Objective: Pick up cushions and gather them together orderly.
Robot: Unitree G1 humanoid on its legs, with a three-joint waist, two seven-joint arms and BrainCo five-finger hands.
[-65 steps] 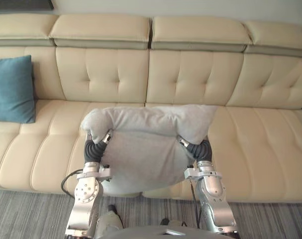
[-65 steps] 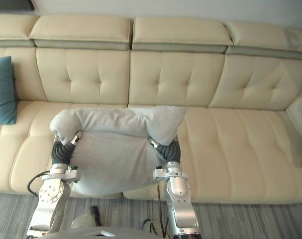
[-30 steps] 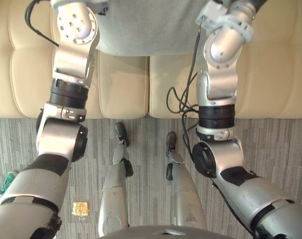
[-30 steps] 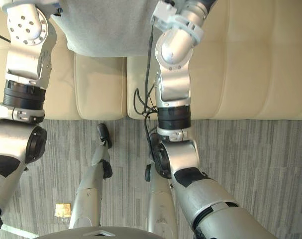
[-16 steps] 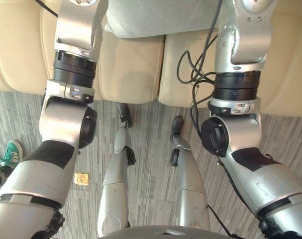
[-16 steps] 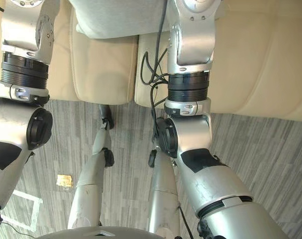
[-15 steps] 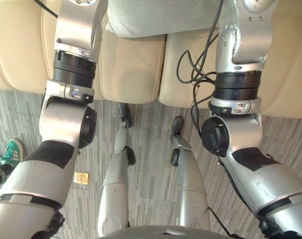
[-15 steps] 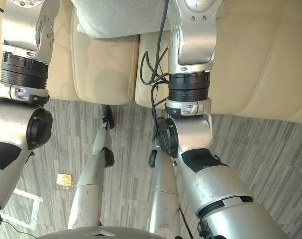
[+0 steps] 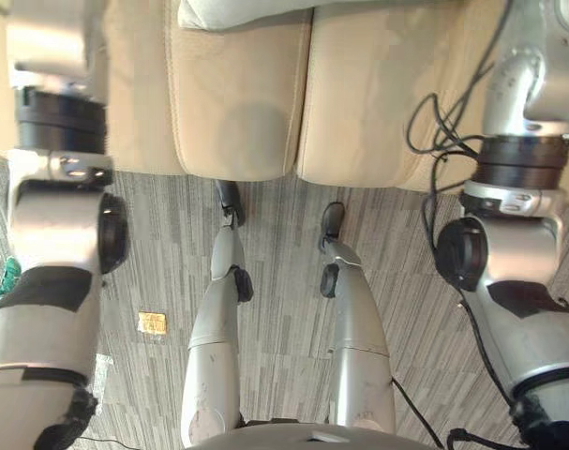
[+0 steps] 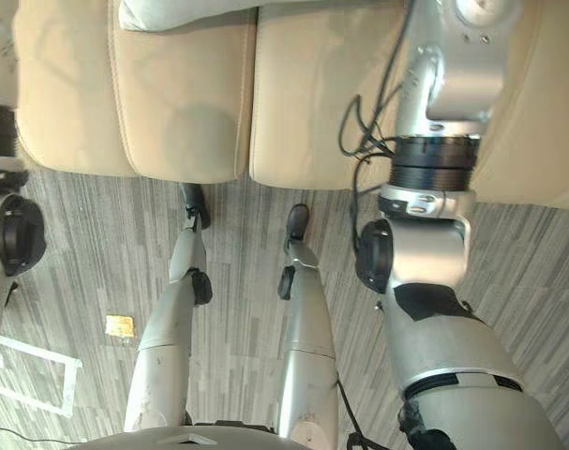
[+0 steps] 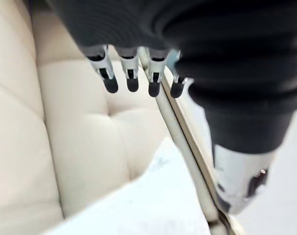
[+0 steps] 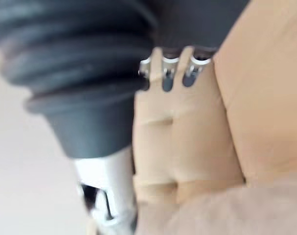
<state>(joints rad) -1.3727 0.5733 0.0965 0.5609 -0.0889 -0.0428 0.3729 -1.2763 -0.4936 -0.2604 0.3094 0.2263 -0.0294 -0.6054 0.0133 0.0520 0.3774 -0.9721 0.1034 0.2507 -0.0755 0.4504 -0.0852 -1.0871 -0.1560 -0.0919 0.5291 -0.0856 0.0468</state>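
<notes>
1 cream sofa is standing at the carpet's edge, with 1 grey cushion lying on its seat, clear of the fingers. 2 robot hands, left robot hand and right robot hand, are hovering beside the cushion, fingers straight, gripping nothing.

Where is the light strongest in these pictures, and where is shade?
Left wrist view: the cushion is lit almost white. Left eye view: the sofa is evenly lit, its seat seam shaded. Right wrist view: shade sits in sofa folds.
</notes>
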